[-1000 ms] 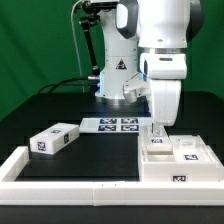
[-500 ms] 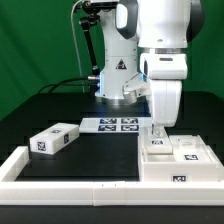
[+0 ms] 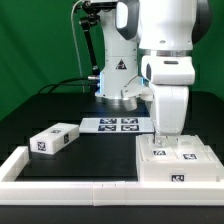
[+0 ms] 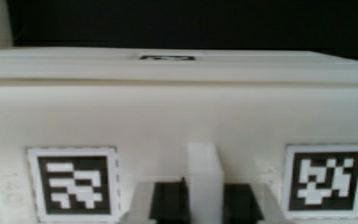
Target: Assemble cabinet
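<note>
The white cabinet shell (image 3: 178,172) stands at the exterior view's right, against the front border. Two smaller tagged box parts (image 3: 190,152) lie on top of it. My gripper (image 3: 163,140) reaches straight down onto these parts. In the wrist view a white tagged body (image 4: 176,100) fills the frame, with one tag (image 4: 75,182) on each side of a thin upright white rib (image 4: 202,175). My gripper (image 4: 202,205) is shut on that rib, its dark fingers pressed to both faces. Another white box part (image 3: 55,140) with tags lies apart at the exterior view's left.
The marker board (image 3: 118,125) lies flat on the black table behind the middle. A low white border frame (image 3: 70,185) runs along the front and left edges. The arm's base (image 3: 115,80) stands at the back.
My gripper has shifted toward the exterior view's front. Only the left tagged part on the shell has shifted slightly with it. The left box part has not moved.
</note>
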Robot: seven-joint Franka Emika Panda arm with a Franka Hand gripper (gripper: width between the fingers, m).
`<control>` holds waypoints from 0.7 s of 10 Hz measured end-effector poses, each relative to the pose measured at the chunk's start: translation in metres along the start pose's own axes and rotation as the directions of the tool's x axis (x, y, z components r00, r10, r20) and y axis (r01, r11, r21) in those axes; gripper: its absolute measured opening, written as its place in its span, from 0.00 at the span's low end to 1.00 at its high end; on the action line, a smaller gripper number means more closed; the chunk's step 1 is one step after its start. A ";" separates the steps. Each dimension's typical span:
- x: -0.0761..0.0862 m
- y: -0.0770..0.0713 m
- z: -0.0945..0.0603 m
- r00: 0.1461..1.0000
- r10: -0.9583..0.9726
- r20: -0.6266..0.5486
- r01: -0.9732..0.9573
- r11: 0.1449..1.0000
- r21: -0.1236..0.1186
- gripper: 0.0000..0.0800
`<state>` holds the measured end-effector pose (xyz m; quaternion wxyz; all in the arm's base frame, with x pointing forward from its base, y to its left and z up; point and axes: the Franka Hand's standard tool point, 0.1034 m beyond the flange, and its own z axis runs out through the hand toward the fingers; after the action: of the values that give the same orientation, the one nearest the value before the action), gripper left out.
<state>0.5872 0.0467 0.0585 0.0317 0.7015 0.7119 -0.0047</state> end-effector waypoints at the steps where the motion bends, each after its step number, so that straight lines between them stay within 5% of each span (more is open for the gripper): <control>1: 0.000 0.003 0.002 1.000 0.004 0.004 -0.004 1.000 0.015 0.09; 2: 0.000 0.004 0.002 1.000 0.004 0.008 -0.005 1.000 0.029 0.09; 6: 0.004 0.001 0.000 0.998 0.058 0.001 -0.058 0.998 0.005 0.10; 7: -0.002 0.002 0.000 0.996 0.084 0.001 -0.084 0.996 0.002 0.32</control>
<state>0.5888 0.0447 0.0591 0.0313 0.7309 0.6818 -0.0045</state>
